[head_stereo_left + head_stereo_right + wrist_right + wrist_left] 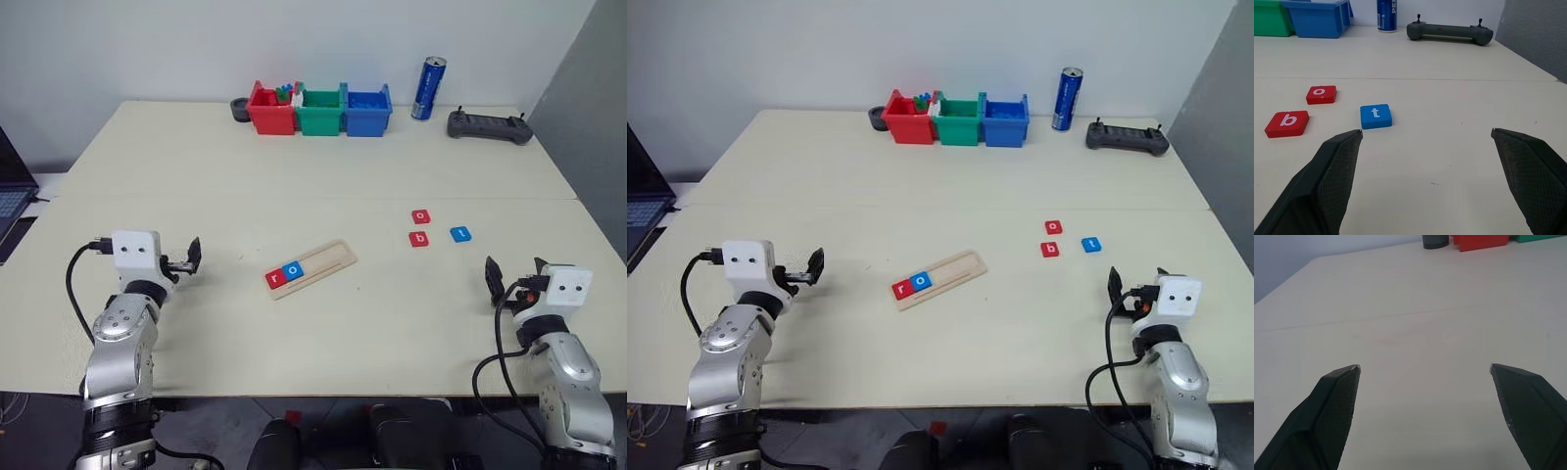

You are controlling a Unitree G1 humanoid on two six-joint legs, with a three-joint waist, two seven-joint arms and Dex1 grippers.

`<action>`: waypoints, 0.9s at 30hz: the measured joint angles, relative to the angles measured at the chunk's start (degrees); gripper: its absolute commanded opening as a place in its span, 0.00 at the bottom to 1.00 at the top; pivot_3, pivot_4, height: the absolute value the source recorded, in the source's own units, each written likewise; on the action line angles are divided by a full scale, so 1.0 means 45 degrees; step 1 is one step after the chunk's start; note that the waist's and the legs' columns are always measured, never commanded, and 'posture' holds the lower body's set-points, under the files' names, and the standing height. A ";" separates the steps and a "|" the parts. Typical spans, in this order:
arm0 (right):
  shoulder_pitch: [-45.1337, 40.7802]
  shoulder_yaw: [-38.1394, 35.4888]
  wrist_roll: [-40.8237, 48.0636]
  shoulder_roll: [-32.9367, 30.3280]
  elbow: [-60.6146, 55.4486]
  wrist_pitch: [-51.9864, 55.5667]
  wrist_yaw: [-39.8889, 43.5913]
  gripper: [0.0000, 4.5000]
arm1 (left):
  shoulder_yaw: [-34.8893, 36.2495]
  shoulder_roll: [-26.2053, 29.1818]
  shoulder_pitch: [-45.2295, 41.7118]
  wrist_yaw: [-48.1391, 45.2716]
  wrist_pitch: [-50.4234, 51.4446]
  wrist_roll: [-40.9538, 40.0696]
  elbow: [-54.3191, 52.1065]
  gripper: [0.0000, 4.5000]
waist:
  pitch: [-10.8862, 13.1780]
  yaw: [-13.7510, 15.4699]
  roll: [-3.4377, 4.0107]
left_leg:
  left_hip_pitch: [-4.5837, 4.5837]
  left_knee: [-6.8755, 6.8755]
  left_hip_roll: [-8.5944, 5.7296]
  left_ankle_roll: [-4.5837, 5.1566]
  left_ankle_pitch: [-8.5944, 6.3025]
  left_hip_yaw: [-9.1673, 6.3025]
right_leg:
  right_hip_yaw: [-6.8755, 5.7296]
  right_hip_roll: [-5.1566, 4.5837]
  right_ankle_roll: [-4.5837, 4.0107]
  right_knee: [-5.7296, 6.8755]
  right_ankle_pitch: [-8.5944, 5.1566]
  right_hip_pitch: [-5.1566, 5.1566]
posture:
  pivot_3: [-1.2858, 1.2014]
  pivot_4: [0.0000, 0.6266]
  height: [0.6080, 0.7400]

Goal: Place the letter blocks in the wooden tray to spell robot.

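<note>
The small things inside the red plastic bin (270,110) at the top centre of the head view are too small for me to name, and the lettering on the blue drink can (1386,14) is cut off in my right wrist view.

The long pale wooden tray (328,260) lies tilted at the middle of the frame, with a red square tile marked "r" (275,279) and a blue tile marked "o" (293,269) side by side at its lower-left end. Right of centre on the cream table (196,186) lie a red "o" tile (1321,94), a red "b" tile (1287,123) and a blue "t" tile (1376,116), apart from one another.

My left gripper (1425,368) and right gripper (1426,131) both gape wide, empty.
</note>
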 measured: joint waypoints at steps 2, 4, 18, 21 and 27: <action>-0.0003 0.0000 0.0014 0.0010 0.0002 0.0000 0.0003 1.00 | -0.0004 0.0014 0.0022 -0.0051 -0.0030 0.0011 -0.0019 1.00 | 0.0000 0.0000 0.0000 | 0.0000 0.0000 0.0001 0.0000 0.0000 0.0000 | 0.0000 0.0000 0.0000 0.0000 0.0000 0.0000 | 0.52 0.24 1.00; -0.0013 0.0006 0.0048 0.0051 0.0002 0.0001 0.0010 1.00 | -0.0035 0.0014 0.0120 -0.0096 -0.0069 0.0024 -0.0157 1.00 | 0.0000 0.0000 0.0000 | -0.0001 0.0000 0.0001 0.0000 0.0000 0.0000 | 0.0001 0.0000 0.0000 0.0000 0.0000 0.0000 | 0.52 0.24 1.00; 0.0063 0.0016 0.0084 0.0216 0.0001 0.0003 -0.0012 1.00 | -0.0115 0.0009 0.0329 -0.0184 -0.1083 -0.0005 -0.0493 1.00 | 0.0000 0.0001 0.0000 | -0.0001 0.0000 0.0001 0.0000 0.0000 0.0001 | 0.0001 0.0000 0.0001 0.0000 0.0000 0.0000 | 0.52 0.24 1.00; 0.0057 0.0015 0.0085 0.0210 0.0001 0.0003 -0.0010 1.00 | -0.0042 -0.0122 0.0329 -0.0328 -0.1414 -0.0418 -0.0494 1.00 | 0.0000 0.0004 0.0000 | -0.0001 0.0000 0.0001 0.0000 0.0000 0.0002 | 0.0002 0.0000 -0.0002 0.0000 0.0001 0.0000 | 0.52 0.24 1.00; 0.0047 0.0015 0.0210 0.0020 -0.0003 0.0038 0.0381 1.00 | -0.0016 0.0100 0.0551 -0.1649 -0.1615 -0.1298 -0.0494 1.00 | 0.0000 -0.0017 0.0000 | 0.0000 0.0000 0.0001 0.0000 0.0000 0.0001 | 0.0000 0.0002 0.0002 0.0000 -0.0002 0.0000 | 0.52 0.24 1.00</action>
